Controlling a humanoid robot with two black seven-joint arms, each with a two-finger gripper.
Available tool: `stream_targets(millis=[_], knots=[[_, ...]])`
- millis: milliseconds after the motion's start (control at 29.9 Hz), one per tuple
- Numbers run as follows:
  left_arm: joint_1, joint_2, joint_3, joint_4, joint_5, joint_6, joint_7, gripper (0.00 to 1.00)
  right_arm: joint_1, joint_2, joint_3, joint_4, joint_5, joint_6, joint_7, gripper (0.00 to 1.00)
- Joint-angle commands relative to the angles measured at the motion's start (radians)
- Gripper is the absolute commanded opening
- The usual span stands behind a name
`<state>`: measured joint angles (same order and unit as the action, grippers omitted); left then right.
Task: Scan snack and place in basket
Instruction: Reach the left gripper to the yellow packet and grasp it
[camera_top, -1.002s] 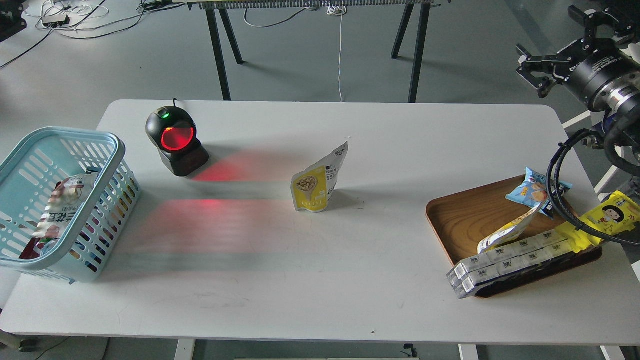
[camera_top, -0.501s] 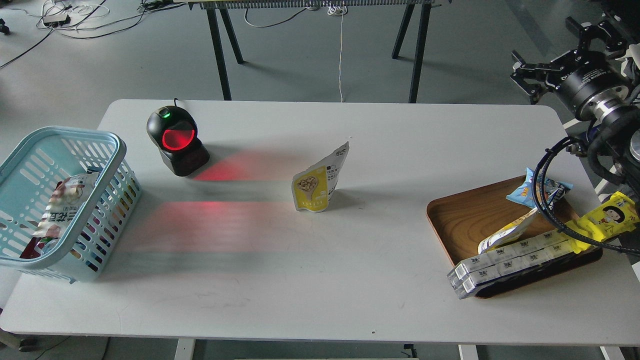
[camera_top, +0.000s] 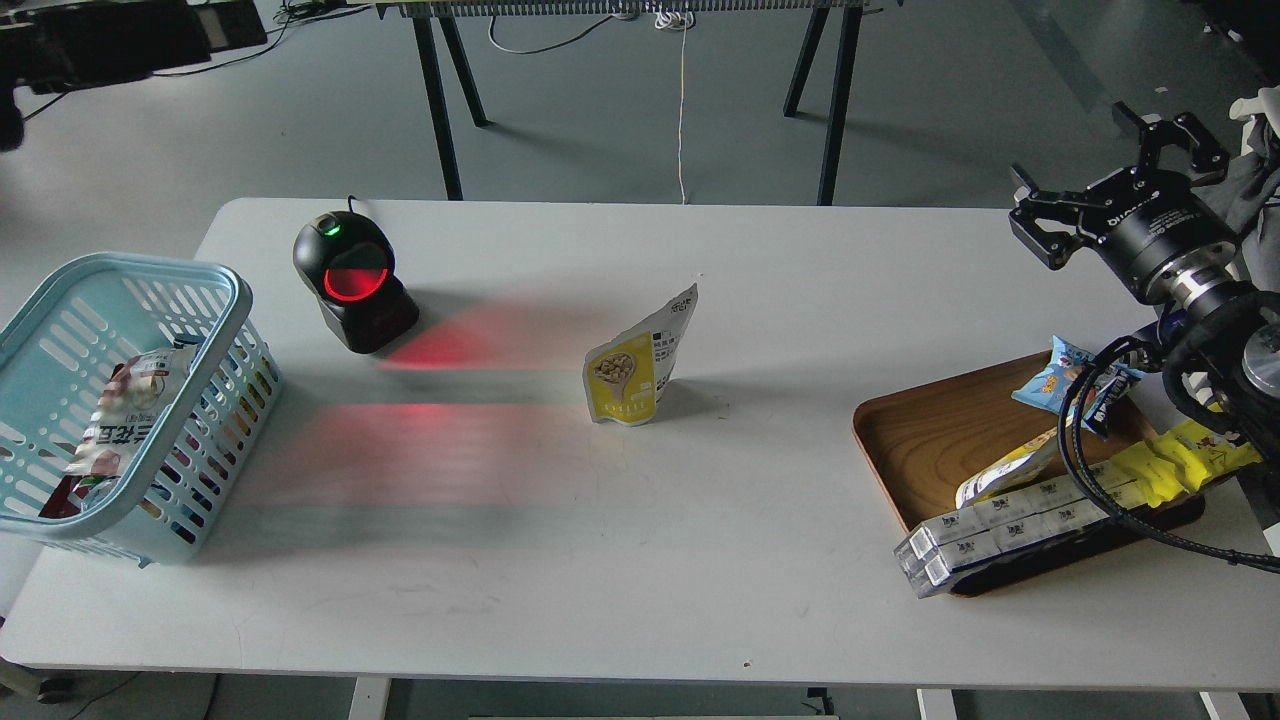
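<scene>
You will find the snack (camera_top: 634, 362) standing upright near the middle of the white table (camera_top: 640, 560), yellow front toward you, touched by neither arm. The barcode scanner (camera_top: 352, 282) stands to its left, its red window lit and red light cast on the tabletop. The basket (camera_top: 180, 290) sits at the left edge with a packet inside. Your right gripper (camera_top: 1105, 185) hovers over the table's far right corner, fingers spread and empty, beyond the wooden tray (camera_top: 930, 430). Your left gripper is in view at the top left, over the floor.
</scene>
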<state>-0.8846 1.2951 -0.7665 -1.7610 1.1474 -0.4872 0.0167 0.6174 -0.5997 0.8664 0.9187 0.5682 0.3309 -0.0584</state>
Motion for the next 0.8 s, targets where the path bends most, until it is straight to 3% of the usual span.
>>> stream_targets(millis=[0,134,334,501,768], knots=[[0.009,-0.132,0.015,0.0,0.197,-0.002,0.005,1.0,-0.002,-0.012,0.003,0.0,-0.001,-0.003,0.0,0.98],[0.006,-0.246,0.067,0.0,0.397,-0.002,0.014,1.0,-0.002,-0.014,0.005,0.002,-0.001,-0.006,0.0,0.98],[0.007,-0.379,0.142,0.0,0.572,-0.002,0.084,1.0,0.001,-0.003,0.01,0.005,-0.002,-0.01,0.002,0.98],[0.004,-0.525,0.157,0.0,0.575,-0.002,0.219,1.0,0.002,0.0,0.01,0.005,-0.002,-0.01,0.002,0.98],[0.001,-0.71,0.243,0.0,0.589,-0.002,0.393,0.98,0.004,0.0,0.01,0.003,-0.002,-0.01,0.002,0.98]])
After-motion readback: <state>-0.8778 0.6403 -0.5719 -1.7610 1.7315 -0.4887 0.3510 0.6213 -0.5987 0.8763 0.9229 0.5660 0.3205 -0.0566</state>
